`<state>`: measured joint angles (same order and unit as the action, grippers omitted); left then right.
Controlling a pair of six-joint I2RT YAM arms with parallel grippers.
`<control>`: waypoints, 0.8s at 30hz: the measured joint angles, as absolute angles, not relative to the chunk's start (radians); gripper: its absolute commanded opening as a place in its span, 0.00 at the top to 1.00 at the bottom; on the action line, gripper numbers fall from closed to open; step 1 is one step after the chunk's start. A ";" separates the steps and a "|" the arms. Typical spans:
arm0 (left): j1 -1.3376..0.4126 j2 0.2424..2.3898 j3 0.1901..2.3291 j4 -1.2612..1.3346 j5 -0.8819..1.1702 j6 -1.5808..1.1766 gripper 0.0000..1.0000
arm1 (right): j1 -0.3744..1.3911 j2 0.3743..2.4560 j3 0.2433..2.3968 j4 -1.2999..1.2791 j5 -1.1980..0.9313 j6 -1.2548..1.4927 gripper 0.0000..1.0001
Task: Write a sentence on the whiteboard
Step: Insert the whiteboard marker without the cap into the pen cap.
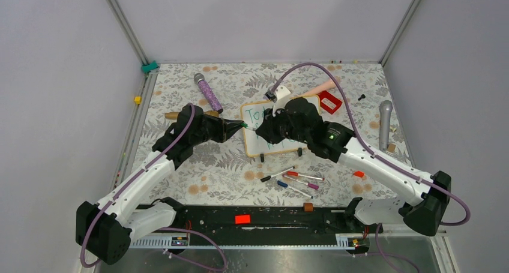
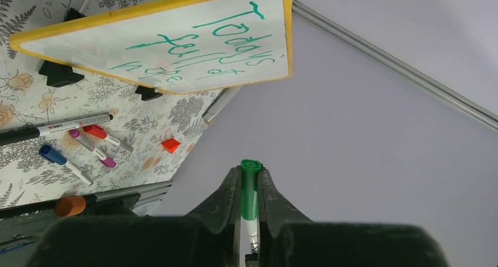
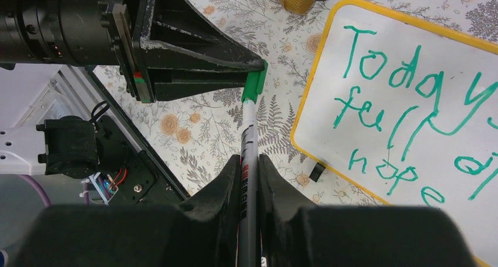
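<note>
Two pincers meet on one marker (image 3: 248, 135) over the middle of the bench (image 1: 240, 81). The left pincer (image 2: 250, 174) is pinched narrowly on the green cap (image 3: 253, 86) at the marker's end. The right pincer (image 3: 249, 161) is clamped around the black-and-white barrel further down. Both sit just beside the left side of the whiteboard (image 1: 251, 138), which lies a little right of the bench's middle and toward the far edge. The right arm covers much of its face in the top view. The board has a yellow frame with rounded corners and small black clip feet (image 1: 262, 158) along its near side. The sentence (image 3: 411, 120) is written on it in green in three lines: "Todays", "full of", "hope". Four loose markers lie together between the board and the near edge: a black-capped one (image 2: 47, 129), a red one (image 2: 97, 132), a purple one (image 2: 88, 146) and a blue one (image 2: 56, 155). A small red block (image 1: 358, 174) lies just right of them. A glittery purple microphone (image 1: 207, 93) lies toward the far left corner, and a grey microphone (image 1: 384, 123) lies near the right edge.
</note>
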<state>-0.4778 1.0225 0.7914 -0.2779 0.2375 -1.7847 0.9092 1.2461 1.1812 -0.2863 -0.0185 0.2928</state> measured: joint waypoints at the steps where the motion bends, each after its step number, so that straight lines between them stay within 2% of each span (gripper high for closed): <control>1: -0.478 1.023 0.791 -0.279 0.237 -1.785 1.00 | 0.910 1.253 1.183 -0.282 -0.020 0.293 1.00; 8: -0.483 1.058 0.820 -0.281 0.199 -1.790 1.00 | 0.926 1.328 1.247 -0.289 0.073 0.311 1.00; 15: -0.509 1.170 0.948 -0.290 0.102 -1.805 1.00 | 0.929 1.448 1.384 -0.320 0.196 0.310 1.00; 24: -0.584 1.184 0.991 -0.324 -0.051 -1.836 1.00 | 0.928 1.486 1.458 -0.380 0.224 0.309 1.00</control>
<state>-0.5842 1.1835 0.9913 -0.3237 -0.0509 -1.8359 0.9276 1.4860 1.4578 -0.3801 0.2237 0.3092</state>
